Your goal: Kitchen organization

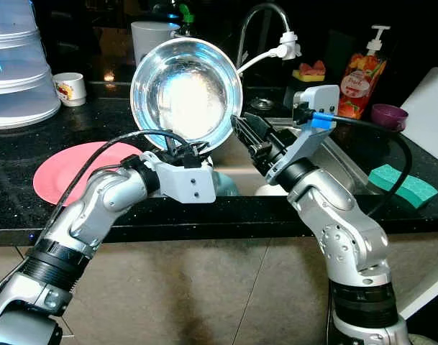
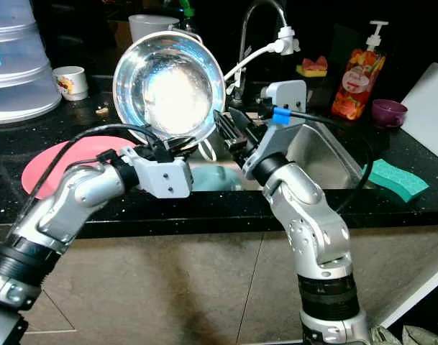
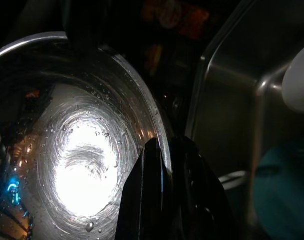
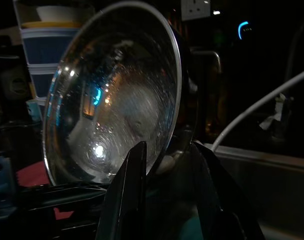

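Observation:
A shiny steel bowl (image 1: 186,90) is held up on edge above the counter's front, at the sink's left corner, its hollow facing me. My left gripper (image 1: 186,149) comes from below and is shut on the bowl's lower rim; in the left wrist view its fingers (image 3: 152,190) pinch the rim (image 3: 161,135) tightly. My right gripper (image 1: 245,134) reaches in from the right at the bowl's lower right rim. In the right wrist view its fingers (image 4: 134,190) stand open astride the rim (image 4: 174,100), one on each side.
A pink plate (image 1: 64,176) lies on the black counter at the left, with stacked clear containers (image 1: 14,65) and a mug (image 1: 69,88) behind. The steel sink (image 1: 337,154) with a tap (image 1: 265,21) is at the right; a teal sponge (image 1: 402,183), soap bottle (image 1: 362,79) and purple cup (image 1: 389,115) are beyond it.

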You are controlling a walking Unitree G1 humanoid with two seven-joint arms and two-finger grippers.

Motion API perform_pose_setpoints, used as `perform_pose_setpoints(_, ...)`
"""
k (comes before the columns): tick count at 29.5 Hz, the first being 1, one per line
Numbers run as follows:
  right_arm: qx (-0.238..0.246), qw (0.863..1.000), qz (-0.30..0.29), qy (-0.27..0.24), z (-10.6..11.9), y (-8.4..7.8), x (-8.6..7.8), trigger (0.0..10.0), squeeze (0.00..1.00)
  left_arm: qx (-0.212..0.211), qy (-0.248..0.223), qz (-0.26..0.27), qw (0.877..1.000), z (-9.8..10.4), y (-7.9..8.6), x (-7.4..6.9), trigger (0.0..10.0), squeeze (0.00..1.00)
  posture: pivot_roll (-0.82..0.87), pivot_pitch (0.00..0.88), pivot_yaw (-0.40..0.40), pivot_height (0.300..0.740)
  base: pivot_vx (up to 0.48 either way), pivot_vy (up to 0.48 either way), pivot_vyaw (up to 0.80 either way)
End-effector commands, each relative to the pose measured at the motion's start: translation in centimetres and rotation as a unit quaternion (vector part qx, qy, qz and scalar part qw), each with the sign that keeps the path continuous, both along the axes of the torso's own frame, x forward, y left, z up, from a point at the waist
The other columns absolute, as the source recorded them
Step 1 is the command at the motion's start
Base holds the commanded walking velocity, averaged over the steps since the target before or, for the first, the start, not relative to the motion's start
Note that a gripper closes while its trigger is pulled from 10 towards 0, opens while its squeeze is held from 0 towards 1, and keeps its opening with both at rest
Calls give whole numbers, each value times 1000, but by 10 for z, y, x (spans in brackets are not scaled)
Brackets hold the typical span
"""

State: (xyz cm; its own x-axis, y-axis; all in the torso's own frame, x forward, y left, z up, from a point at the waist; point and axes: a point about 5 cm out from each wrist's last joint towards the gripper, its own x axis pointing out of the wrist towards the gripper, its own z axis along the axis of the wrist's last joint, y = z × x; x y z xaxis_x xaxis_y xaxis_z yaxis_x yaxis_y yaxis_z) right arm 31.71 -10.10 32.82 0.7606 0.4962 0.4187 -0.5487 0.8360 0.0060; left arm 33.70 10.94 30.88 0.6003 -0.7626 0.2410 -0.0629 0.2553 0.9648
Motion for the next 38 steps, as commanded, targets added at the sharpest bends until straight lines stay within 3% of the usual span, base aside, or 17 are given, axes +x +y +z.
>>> perform_pose_setpoints(1, -5, 1000, -12, 22, -6, -2, 4, 10000, 0, 13, -24, -26, 999, 1, -11, -6, 10000, 0, 96, 129, -87, 740, 0, 0, 0)
perform_pose_setpoints(8, 26, 996, -30, 78, -14, -5, 15, 10000, 0, 44, -57, -57, 996, -7, -27, -15, 10000, 0, 97, 128, -88, 740, 0, 0, 0)
perform_pose_setpoints(17, 54, 990, -44, 123, -19, -8, 24, 10000, 0, 63, -75, -70, 993, -14, -36, -19, 10000, 0, 97, 127, -89, 740, 0, 0, 0)
perform_pose_setpoints(18, 49, 988, -51, 135, -22, -9, 26, 3725, 0, 67, -80, -71, 992, -15, -37, -18, 10000, 0, 97, 127, -89, 740, 0, 0, 0)
perform_pose_setpoints(20, 43, 986, -63, 149, -26, -11, 30, 3137, 0, 71, -84, -70, 991, -16, -38, -18, 10000, 0, 97, 126, -91, 740, 0, 0, 0)
perform_pose_setpoints(21, 42, 985, -66, 151, -27, -11, 31, 0, 0, 72, -86, -69, 991, -17, -38, -17, 10000, 0, 97, 126, -91, 740, 0, 0, 0)
perform_pose_setpoints(30, 50, 984, -72, 152, -28, -11, 32, 0, 0, 74, -93, -61, 991, -20, -39, -14, 10000, 0, 97, 126, -90, 740, 0, 0, 0)
perform_pose_setpoints(31, 51, 985, -71, 151, -27, -11, 32, 0, 0, 72, -93, -59, 991, -20, -39, -13, 10000, 769, 99, 127, -88, 740, 0, 0, 0)
perform_pose_setpoints(32, 52, 985, -72, 149, -27, -11, 32, 0, 0, 68, -92, -56, 992, -19, -40, -11, 10000, 1000, 98, 127, -88, 740, 0, 0, 0)
perform_pose_setpoints(35, 53, 985, -72, 149, -27, -11, 32, 0, 0, 68, -92, -56, 992, -19, -40, -11, 10000, 1000, 98, 127, -88, 740, 0, 0, 0)
perform_pose_setpoints(37, 56, 985, -74, 144, -25, -11, 32, 0, 0, 37, -76, -48, 995, -16, -38, -9, 10000, 1000, 97, 128, -85, 740, 0, 0, 0)
perform_pose_setpoints(38, 57, 986, -76, 140, -24, -12, 32, 0, 0, 19, -67, -46, 996, -15, -38, -8, 10000, 604, 97, 129, -84, 740, 0, 0, 0)
